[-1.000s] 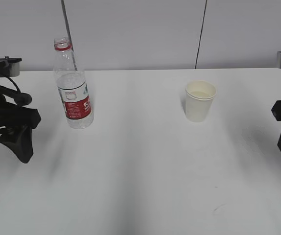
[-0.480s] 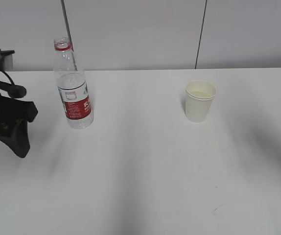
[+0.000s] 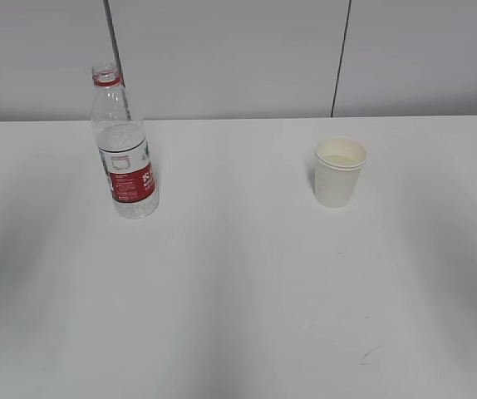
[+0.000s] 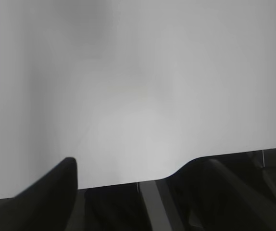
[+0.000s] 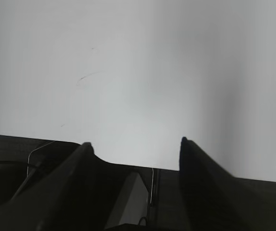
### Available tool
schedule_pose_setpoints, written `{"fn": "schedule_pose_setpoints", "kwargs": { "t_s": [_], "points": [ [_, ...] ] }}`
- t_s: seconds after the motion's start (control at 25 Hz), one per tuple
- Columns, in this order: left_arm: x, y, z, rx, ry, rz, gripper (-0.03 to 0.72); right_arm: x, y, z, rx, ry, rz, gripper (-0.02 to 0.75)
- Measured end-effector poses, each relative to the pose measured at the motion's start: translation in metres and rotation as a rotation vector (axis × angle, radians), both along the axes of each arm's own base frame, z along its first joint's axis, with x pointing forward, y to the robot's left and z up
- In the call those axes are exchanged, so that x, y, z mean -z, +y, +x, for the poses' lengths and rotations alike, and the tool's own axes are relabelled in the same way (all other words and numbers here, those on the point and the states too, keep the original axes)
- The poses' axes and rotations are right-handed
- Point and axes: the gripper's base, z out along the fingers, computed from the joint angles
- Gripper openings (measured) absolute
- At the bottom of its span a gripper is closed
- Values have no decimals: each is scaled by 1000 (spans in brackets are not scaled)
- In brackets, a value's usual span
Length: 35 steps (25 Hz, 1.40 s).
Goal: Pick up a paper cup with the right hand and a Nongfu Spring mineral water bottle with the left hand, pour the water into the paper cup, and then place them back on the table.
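Observation:
The Nongfu Spring mineral water bottle [image 3: 126, 150] stands upright and uncapped at the back left of the white table [image 3: 238, 291]. The paper cup [image 3: 339, 172] stands upright at the back right, with a pale surface showing inside its rim. Neither thing shows in the wrist views. Neither gripper shows in the exterior view. In the left wrist view my left gripper [image 4: 133, 166] has its dark fingers spread over bare table, holding nothing. In the right wrist view my right gripper [image 5: 134, 143] is likewise spread over the table's edge, holding nothing.
A grey panelled wall [image 3: 222, 50] runs behind the table's back edge. A small dark scratch [image 3: 370, 356] marks the table near the front right; it also shows in the right wrist view [image 5: 87, 77]. Dark floor and cables lie below the table edge in both wrist views.
Both arms have drawn back sideways, the left one to the left and the right one to the right, and are gone from the exterior view. Bottle and cup have not moved.

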Motion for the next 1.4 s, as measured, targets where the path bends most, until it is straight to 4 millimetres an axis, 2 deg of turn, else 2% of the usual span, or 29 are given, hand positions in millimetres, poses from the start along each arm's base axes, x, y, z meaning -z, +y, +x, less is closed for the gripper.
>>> {"fn": "schedule_pose_setpoints", "kwargs": {
  "t_s": [0.28,0.48,0.6,0.92,1.08,1.28,1.4],
  "points": [
    [-9,25,-58,-2,-192,-6,491,4,-4,-64,-4,-158,23,423],
    [-8,39,-99,-6,-336,-45,491,18,-7,-99,-33,-260,15,422],
    [-4,47,-122,-9,-421,-78,491,30,-8,-115,-49,-304,7,422],
    [10,64,-178,9,-681,-176,491,47,-10,-137,-101,-499,-25,419],
    [22,67,-189,33,-735,-181,491,50,-11,-145,-102,-569,-24,417],
    [38,61,-179,79,-724,-174,491,53,-11,-152,-100,-629,-24,416],
    [39,58,-177,111,-732,-188,491,54,-11,-154,-101,-640,-21,416]
  ]
}}
